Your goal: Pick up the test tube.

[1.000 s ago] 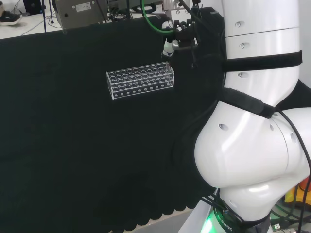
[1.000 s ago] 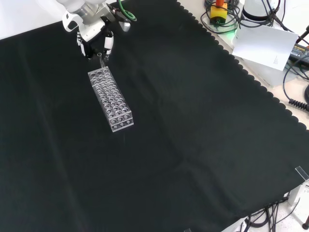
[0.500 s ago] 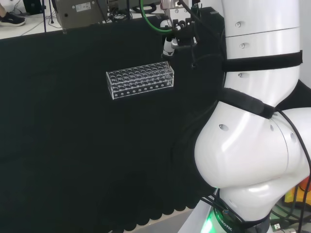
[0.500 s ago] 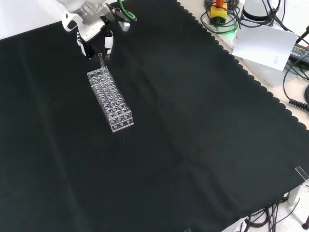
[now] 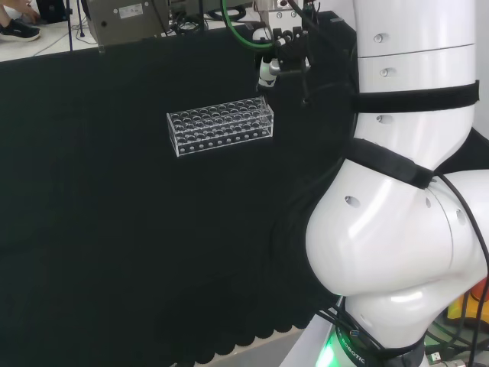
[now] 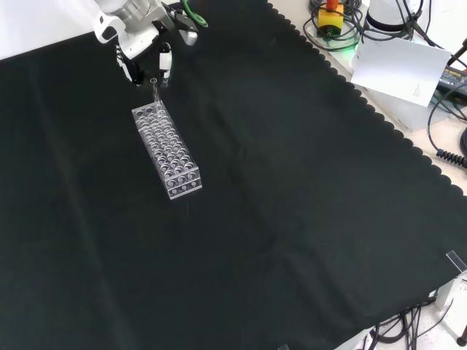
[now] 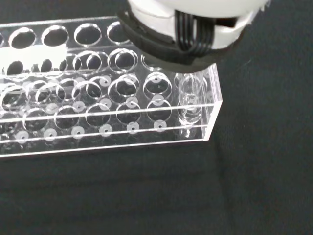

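A clear plastic test tube rack (image 5: pixel 220 128) (image 6: pixel 166 149) (image 7: pixel 98 112) lies on the black cloth. The black and white hand (image 5: pixel 280 55) (image 6: pixel 144 52) (image 7: pixel 186 24) hovers over the rack's end nearest the arm. Its fingers are curled in a pinch on the top of a clear test tube (image 6: pixel 155 96) (image 7: pixel 189 98). The tube stands upright in a corner hole of the rack. In the wrist view its lower end is still inside the rack. The other holes look empty.
The arm's white links (image 5: pixel 405 191) stand at the head view's right. In the front view, cables, a white box (image 6: pixel 400 62) and a yellow and red device (image 6: pixel 330 14) lie beyond the cloth's scalloped edge (image 6: pixel 379 117) at the upper right.
The hand has risen a little above the rack's end, taking the test tube up with it. The rack has stayed in place.
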You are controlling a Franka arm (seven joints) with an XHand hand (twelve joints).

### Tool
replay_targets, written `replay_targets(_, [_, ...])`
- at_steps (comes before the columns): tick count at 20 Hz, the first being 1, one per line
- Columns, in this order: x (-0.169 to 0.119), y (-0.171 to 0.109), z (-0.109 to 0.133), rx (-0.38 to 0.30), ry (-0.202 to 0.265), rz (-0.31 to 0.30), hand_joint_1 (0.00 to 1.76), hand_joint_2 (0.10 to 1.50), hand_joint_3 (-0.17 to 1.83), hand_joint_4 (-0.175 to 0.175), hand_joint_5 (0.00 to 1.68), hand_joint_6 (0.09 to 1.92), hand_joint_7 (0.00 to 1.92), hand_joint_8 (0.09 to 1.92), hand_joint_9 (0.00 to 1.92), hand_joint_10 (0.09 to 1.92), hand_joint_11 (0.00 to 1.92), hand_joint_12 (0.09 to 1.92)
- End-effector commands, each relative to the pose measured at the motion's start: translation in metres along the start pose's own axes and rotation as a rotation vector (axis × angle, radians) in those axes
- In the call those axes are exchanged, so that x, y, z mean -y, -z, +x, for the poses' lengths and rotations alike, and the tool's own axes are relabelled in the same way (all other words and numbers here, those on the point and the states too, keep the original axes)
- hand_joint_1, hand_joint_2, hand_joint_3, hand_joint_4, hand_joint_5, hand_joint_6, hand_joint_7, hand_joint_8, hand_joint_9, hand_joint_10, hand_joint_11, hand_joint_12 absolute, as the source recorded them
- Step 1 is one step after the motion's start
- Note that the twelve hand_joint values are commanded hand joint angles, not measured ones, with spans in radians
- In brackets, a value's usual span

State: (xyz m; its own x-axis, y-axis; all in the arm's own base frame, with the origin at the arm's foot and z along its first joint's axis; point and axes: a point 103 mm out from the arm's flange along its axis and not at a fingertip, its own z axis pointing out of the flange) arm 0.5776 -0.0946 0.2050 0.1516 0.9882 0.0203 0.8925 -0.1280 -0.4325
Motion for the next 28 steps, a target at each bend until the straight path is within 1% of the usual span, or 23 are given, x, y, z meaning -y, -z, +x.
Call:
replay_targets(1, [0.006, 0.016, -0.005, -0.021, -0.002, -0.015, 1.43, 0.75, 0.43, -0.175, 1.29, 0.39, 1.37, 0.76, 1.3, 0.38, 0.9, 1.14])
replay_targets(5, [0.011, 0.029, -0.01, -0.033, 0.0, -0.023, 1.43, 0.75, 0.42, -0.175, 1.29, 0.36, 1.37, 0.76, 1.31, 0.38, 0.91, 1.14])
replay_targets(10, [0.016, 0.044, -0.012, -0.027, 0.006, -0.039, 1.43, 0.74, 0.44, -0.175, 1.3, 0.34, 1.38, 0.75, 1.31, 0.38, 0.91, 1.13])
replay_targets(12, [0.018, 0.05, -0.011, -0.038, 0.008, -0.038, 1.43, 0.74, 0.44, -0.175, 1.31, 0.34, 1.38, 0.74, 1.31, 0.38, 0.91, 1.13])
replay_targets(15, [0.019, 0.06, -0.01, -0.077, 0.022, 0.01, 1.43, 0.74, 0.44, -0.175, 1.31, 0.33, 1.38, 0.74, 1.31, 0.37, 0.91, 1.13])
replay_targets(17, [0.02, 0.067, -0.008, -0.081, 0.034, 0.024, 1.43, 0.74, 0.44, -0.175, 1.31, 0.33, 1.38, 0.74, 1.31, 0.37, 0.9, 1.13])
replay_targets(28, [0.035, 0.103, -0.003, -0.104, 0.071, -0.01, 1.43, 0.73, 0.46, -0.175, 1.32, 0.31, 1.39, 0.73, 1.32, 0.37, 0.89, 1.14])
